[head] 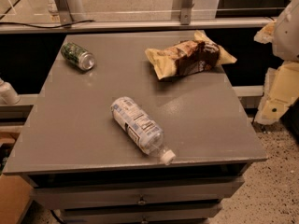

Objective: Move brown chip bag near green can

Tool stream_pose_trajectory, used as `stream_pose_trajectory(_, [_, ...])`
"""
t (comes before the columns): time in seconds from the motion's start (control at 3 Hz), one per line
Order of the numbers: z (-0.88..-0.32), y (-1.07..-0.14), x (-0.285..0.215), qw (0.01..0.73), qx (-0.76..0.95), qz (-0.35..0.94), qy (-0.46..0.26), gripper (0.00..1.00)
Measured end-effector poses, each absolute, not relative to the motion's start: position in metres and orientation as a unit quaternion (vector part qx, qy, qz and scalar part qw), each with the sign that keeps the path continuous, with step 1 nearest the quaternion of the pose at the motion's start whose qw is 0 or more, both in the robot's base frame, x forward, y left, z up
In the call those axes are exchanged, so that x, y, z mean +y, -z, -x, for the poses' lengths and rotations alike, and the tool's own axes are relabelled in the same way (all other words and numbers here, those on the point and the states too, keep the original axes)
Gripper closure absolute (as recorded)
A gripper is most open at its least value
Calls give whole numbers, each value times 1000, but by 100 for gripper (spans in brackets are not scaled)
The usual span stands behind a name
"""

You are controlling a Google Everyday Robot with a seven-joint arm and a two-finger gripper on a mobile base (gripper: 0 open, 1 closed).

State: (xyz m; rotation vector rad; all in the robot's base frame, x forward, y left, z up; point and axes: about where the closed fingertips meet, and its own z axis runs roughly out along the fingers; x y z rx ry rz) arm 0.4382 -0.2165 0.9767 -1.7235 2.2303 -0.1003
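The brown chip bag (189,57) lies far right on the table (70,115), the green can (77,56) far left, well apart; the gripper (279,94) seemingly hangs beyond the right edge; it is open.

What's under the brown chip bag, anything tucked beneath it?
The brown chip bag lies on the grey table; nothing pokes out around its edges. Whatever is directly beneath is covered. The gripper is past the table's right edge in this view, apart from the bag.

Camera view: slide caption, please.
Crinkled brown chip bag, dark green can and clear plastic bottle on grey table; gripper beyond right edge.
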Motion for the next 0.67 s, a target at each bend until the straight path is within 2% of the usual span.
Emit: stream_pose_trajectory(0.67, [-448,-972,-212,181,775,605,29,0])
